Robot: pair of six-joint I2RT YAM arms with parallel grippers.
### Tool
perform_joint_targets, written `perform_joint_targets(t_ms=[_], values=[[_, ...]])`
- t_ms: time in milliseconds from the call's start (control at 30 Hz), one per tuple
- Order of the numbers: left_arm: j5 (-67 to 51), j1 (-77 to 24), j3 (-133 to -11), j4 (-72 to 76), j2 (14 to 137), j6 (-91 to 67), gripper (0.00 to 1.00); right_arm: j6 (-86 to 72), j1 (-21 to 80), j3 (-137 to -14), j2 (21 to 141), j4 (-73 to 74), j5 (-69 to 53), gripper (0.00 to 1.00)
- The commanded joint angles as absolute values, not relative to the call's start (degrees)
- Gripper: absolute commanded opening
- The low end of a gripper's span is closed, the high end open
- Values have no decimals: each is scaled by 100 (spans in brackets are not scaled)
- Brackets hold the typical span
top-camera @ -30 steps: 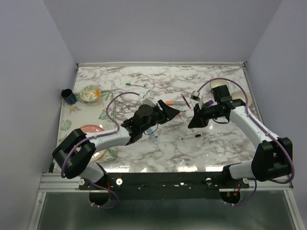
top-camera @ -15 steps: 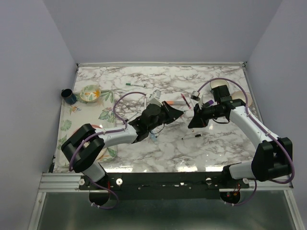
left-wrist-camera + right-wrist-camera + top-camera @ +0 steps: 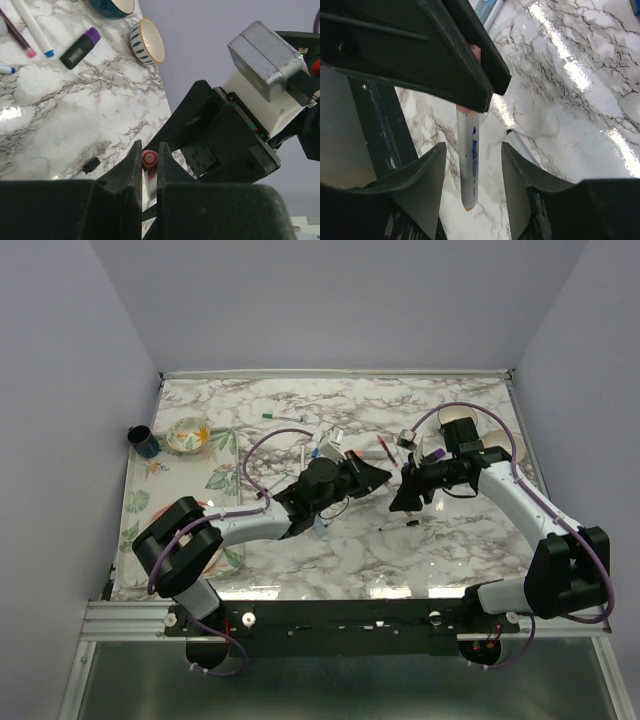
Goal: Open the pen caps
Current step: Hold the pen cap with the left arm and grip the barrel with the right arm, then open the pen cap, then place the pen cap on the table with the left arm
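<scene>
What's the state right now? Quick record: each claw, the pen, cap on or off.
left claw: shut on red-capped pen, gripping its cap end
right claw: open, jaws either side of the white pen body, not touching it
cap: red, looks still seated on the pen
pen position: held up above the table, between the two claws
clutter: loose pens lying on the marble
task step: cap not yet pulled off
</scene>
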State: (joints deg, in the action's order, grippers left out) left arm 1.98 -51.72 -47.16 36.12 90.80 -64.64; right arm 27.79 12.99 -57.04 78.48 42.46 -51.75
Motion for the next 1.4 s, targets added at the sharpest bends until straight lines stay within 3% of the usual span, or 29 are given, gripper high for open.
perform_joint_targets(t_ms=[0,100,200,433,833,1033,1367], values=[[9,-5265,-4957,4017,9263,-6319,0,2646,1327,-5651,7822,4131,-5282,56],[0,-5273,-4975,4025,9290,-6302,0,2558,1327,-5651,7831,4096,-5256,51],[61,-5265,-4966,3982,9246,-6241,0,2566,1327,-5678,7875,4104,-5256,1],[1317,-4249,-4860,3069,8500,-5985,0,2768,1432,-5713,7989,4385,-5133,0],[967,-3059,-4729,2234,7840,-5397,0,2655,1591,-5696,7964,4203,-4555,1],[484,-2637,-5106,926,8164,-4501,0,2224,1424,-5537,7568,3587,-3438,1],[141,-2461,-6011,-254,9279,-3367,0,2162,1230,-5519,7418,3480,-3199,0]])
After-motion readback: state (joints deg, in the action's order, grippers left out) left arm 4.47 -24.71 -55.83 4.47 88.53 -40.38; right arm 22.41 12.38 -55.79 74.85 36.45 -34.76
